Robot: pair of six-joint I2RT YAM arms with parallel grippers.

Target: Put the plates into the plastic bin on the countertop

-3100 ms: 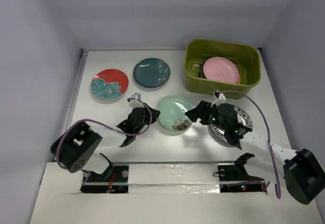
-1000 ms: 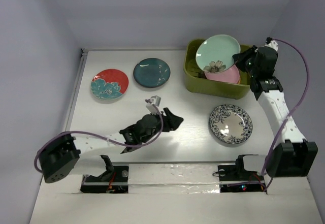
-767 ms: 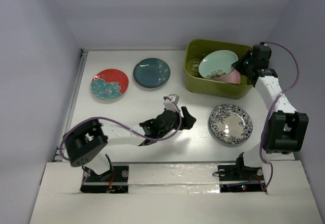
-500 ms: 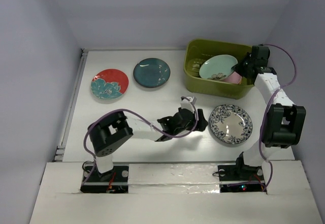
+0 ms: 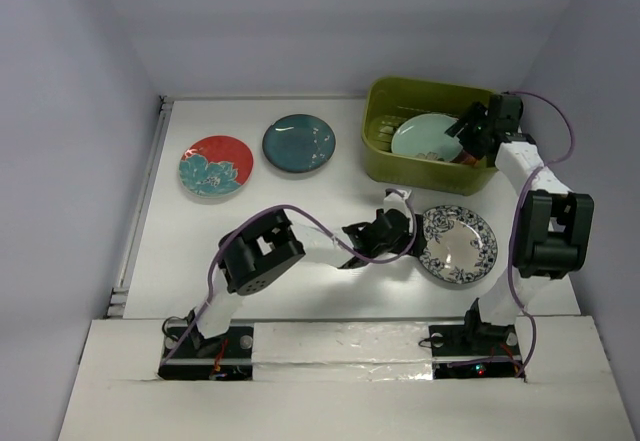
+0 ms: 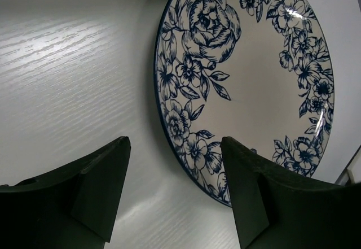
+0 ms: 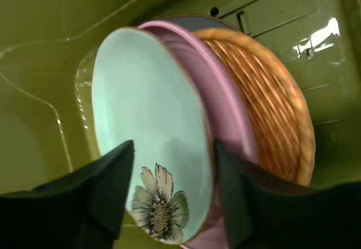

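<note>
The left tool (image 6: 175, 161) hangs low over the tabletop (image 5: 300, 201) with its fingers apart and nothing between them. The white-and-blue plate (image 5: 456, 244) lies flat just to its right. In the left wrist view the plate's near rim runs up through the gap between the fingers, close to the tips; whether it touches them is hard to tell. Being round, the plate offers no long axis, so the pinch probably turns on that rim alone (one finger over it, one beneath). This tool is by far the nearer of the two to it.

Bare tabletop lies on the plate's left side, and the right wall stands not far off.

Further back, the red plate (image 5: 215, 165) and the dark teal plate (image 5: 298, 142) sit side by side on the left, well apart from either tool.

Farthest, the plastic bin (image 5: 425, 174) stands beyond the patterned plate. The right tool (image 7: 174, 150) hovers inside it, fingers spread and gripping nothing. The mint plate (image 7: 144, 119) lies there against the pink plate (image 7: 225, 102) and the orange plate (image 7: 265, 96).
</note>
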